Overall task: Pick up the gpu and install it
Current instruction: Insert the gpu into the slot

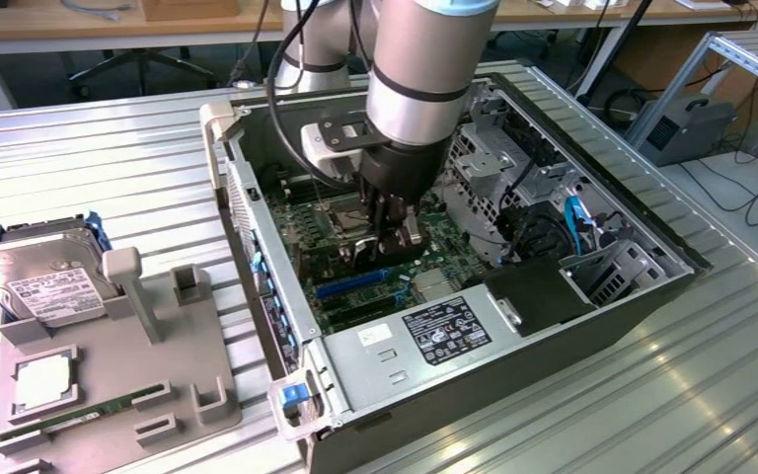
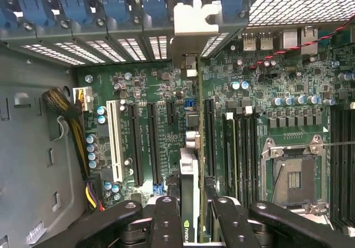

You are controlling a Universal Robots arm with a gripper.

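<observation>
The gpu (image 2: 189,173) shows edge-on in the wrist view, a thin card with a logo near my fingers and its silver bracket (image 2: 192,23) reaching the case's rear slot openings. My gripper (image 2: 191,212) is shut on it, one black finger (image 2: 166,217) on each side. The card stands over the green motherboard (image 2: 166,92) between two long black expansion slots (image 2: 154,142); whether it touches the board I cannot tell. In the exterior view my gripper (image 1: 386,235) is lowered inside the open computer case (image 1: 616,286), above the board's blue slots (image 1: 352,284).
Inside the case are the power supply (image 1: 445,331), a drive cage (image 1: 485,168), the open CPU socket (image 2: 291,176) and a cable bundle (image 2: 66,115). On the exterior view's left, a grey fixture (image 1: 155,326) holds a hard drive (image 1: 50,281), a processor (image 1: 39,380) and a green memory stick (image 1: 83,415).
</observation>
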